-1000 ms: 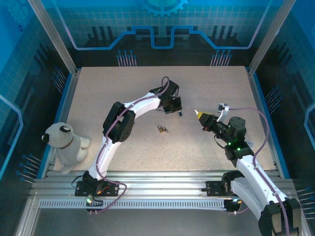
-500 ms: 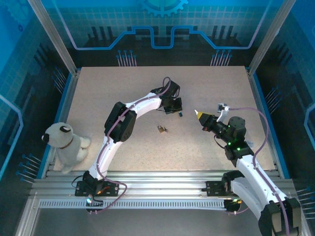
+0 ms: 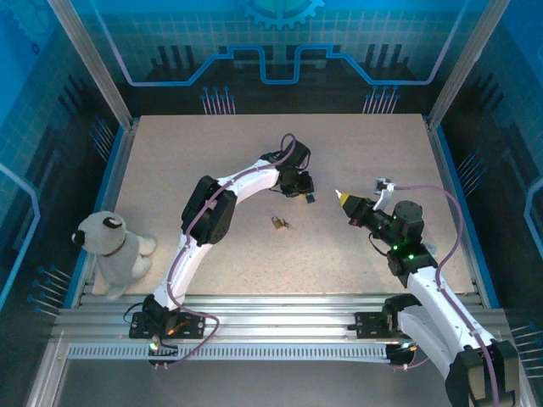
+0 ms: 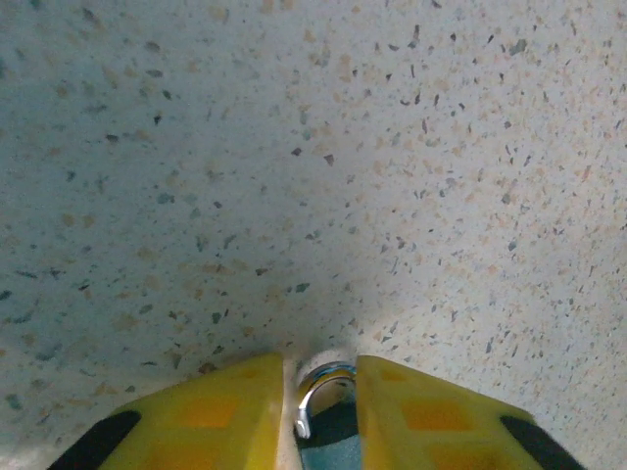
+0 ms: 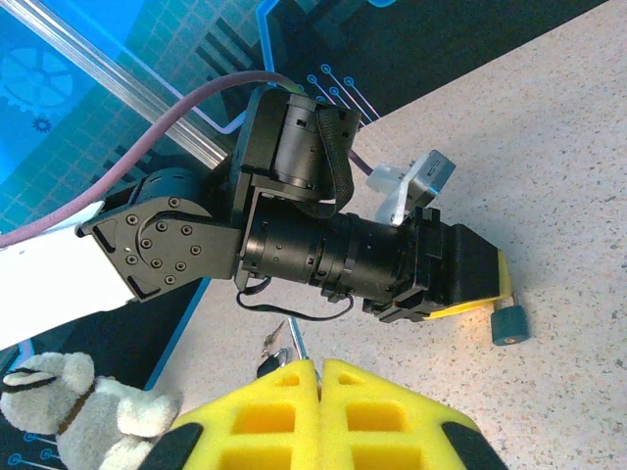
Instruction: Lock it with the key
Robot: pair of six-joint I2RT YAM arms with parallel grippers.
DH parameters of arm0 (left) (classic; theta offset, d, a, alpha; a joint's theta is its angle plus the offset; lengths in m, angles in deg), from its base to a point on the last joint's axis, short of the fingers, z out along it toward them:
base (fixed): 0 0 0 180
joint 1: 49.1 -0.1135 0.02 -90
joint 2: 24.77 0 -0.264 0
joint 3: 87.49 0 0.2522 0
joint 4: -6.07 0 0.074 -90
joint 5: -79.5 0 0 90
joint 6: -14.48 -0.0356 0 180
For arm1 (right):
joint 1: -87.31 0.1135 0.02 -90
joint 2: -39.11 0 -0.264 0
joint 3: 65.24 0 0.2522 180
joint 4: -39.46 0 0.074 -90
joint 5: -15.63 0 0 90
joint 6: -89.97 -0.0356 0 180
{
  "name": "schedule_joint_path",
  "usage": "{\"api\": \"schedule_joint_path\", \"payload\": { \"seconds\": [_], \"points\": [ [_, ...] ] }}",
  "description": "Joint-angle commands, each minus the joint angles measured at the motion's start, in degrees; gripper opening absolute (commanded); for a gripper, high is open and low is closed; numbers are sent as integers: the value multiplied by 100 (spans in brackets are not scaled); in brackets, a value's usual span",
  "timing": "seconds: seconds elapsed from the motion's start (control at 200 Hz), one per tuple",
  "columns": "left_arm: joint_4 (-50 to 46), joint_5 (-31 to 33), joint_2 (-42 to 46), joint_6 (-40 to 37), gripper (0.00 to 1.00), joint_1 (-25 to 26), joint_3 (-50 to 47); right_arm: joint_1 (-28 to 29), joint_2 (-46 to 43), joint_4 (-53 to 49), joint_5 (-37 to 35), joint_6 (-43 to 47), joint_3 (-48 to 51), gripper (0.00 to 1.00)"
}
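A small brass padlock (image 3: 277, 223) lies on the speckled table with loose keys beside it; in the right wrist view the padlock (image 5: 268, 363) sits well beyond my fingertips. My right gripper (image 3: 340, 196) is shut (image 5: 320, 364) on a thin silver key blade (image 5: 305, 345) that pokes out towards the padlock. My left gripper (image 3: 305, 192) points down at the table, its yellow fingers (image 4: 245, 397) slightly parted (image 4: 321, 370). A silver ring (image 4: 315, 385) on a small teal piece (image 5: 508, 325) stands between them. The teal piece (image 3: 311, 197) rests on the table.
A plush dog (image 3: 109, 248) sits at the table's left edge. The left arm (image 3: 242, 182) arches across the middle, above and left of the padlock. Blue walls and a metal frame (image 3: 93, 76) enclose the table; aluminium rails (image 3: 271, 326) run along the near edge.
My left gripper's fingers have parted a little around the teal piece. My right arm and the padlock have stayed in place.
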Motion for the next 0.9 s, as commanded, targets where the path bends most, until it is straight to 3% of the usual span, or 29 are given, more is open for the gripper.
{"api": "schedule_joint_path", "payload": {
  "seconds": [0.0,0.1,0.39,0.52,0.63,0.685,0.896],
  "points": [
    [-356,151,-36,-205,32,-16,352,-78,-17,127,45,-1,33,0],
    [-520,211,-2,-291,35,-52,568,-81,-17,118,42,0,33,0],
    [-624,652,1135,-588,67,-109,278,-66,102,109,20,18,16,0],
    [-129,853,2262,-668,83,-82,-836,-60,97,25,-78,103,7,0],
    [328,1146,3370,-800,87,34,-1884,-31,147,-5,-179,141,12,0],
    [576,1439,3910,-857,97,136,-2469,-13,201,1,-203,150,7,0],
    [1374,2502,5639,-1028,99,440,-4457,90,385,-33,-390,287,-31,0]
  ]
}}
